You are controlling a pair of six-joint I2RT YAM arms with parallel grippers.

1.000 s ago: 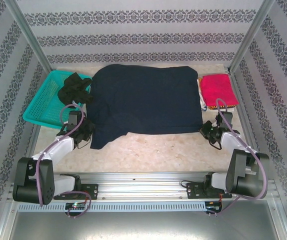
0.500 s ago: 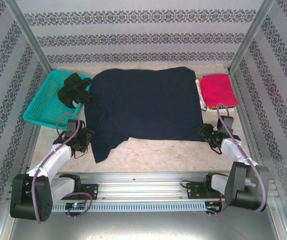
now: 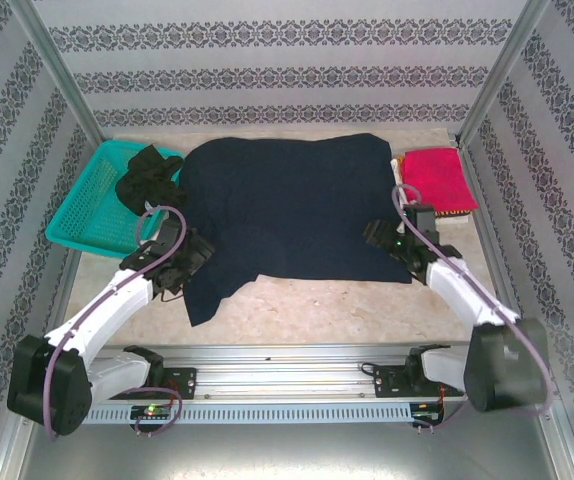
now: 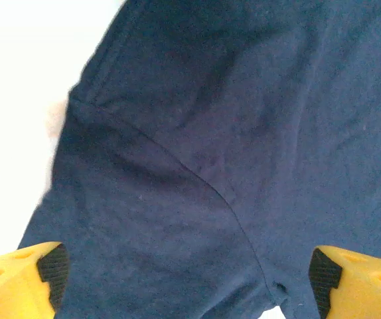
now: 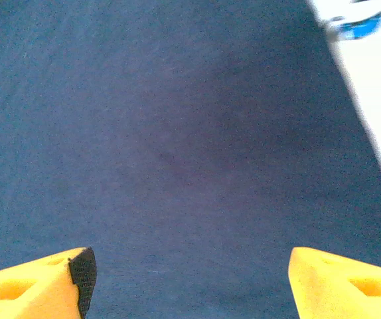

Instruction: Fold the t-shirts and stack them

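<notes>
We see the navy t-shirt point(image 3: 287, 205) lying flat, long axis left-right, one corner trailing near-left; left fingers point(image 4: 18, 282) and right fingers point(image 5: 31, 286) both spread apart over it

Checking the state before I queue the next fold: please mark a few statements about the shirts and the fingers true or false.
1. The navy t-shirt lies spread out in the middle of the table. True.
2. The left fingers are shut on navy cloth. False: they stand wide apart with nothing gripped.
3. The black t-shirt lies flat on top of the red one. False: it is bunched over the rim of the teal basket, on the left.
4. The pinkish-red t-shirt lies folded to the right of the navy one. True.
5. The right fingers are open over the navy t-shirt. True.
</notes>
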